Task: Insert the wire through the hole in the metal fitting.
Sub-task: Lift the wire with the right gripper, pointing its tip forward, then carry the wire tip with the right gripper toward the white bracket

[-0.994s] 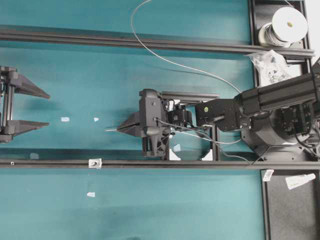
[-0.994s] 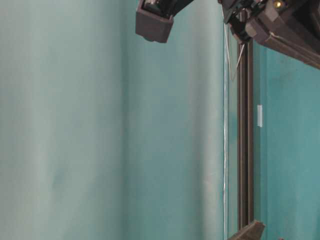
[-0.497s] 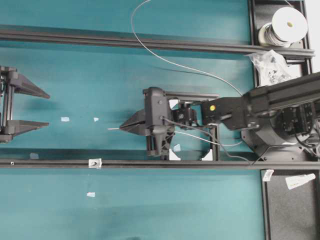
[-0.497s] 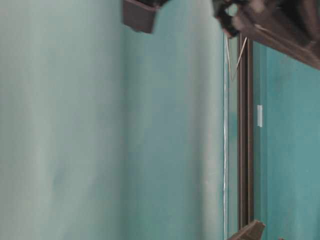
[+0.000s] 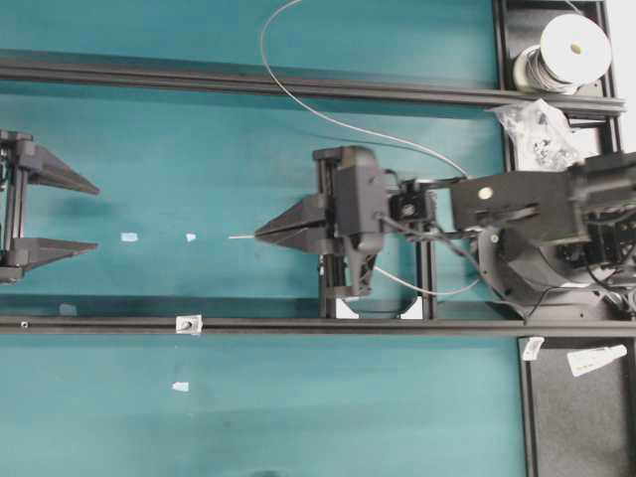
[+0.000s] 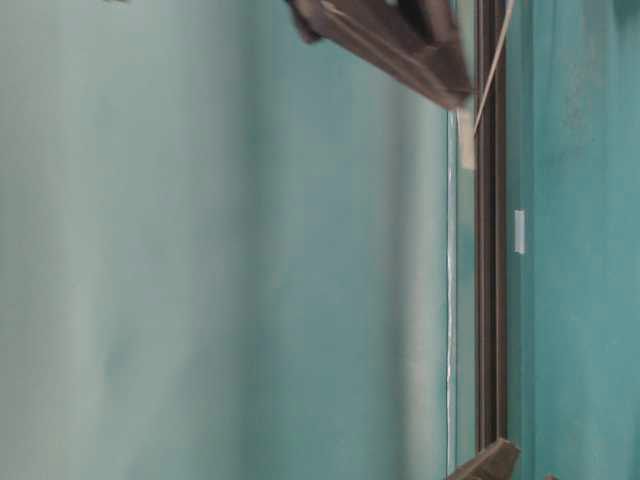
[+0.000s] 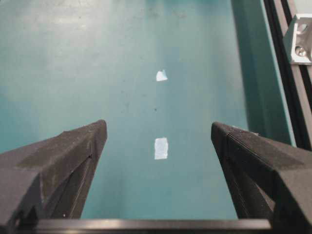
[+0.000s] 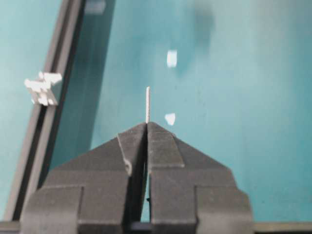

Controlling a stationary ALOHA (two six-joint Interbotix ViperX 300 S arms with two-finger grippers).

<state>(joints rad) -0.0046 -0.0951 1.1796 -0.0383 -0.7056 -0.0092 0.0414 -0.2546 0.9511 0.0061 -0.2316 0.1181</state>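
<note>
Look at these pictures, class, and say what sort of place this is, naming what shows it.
Most likely a robotics lab workbench: a teal table crossed by black aluminium rails, two robot arms facing each other, and a wire spool at the edge feeding the wire.

Bright, even light from above in the overhead view, with soft shadows under the rails [image 5: 248, 82]. Strong motion blur on the arm [image 6: 385, 40] at table level. Slightly soft focus in the right wrist view.
</note>
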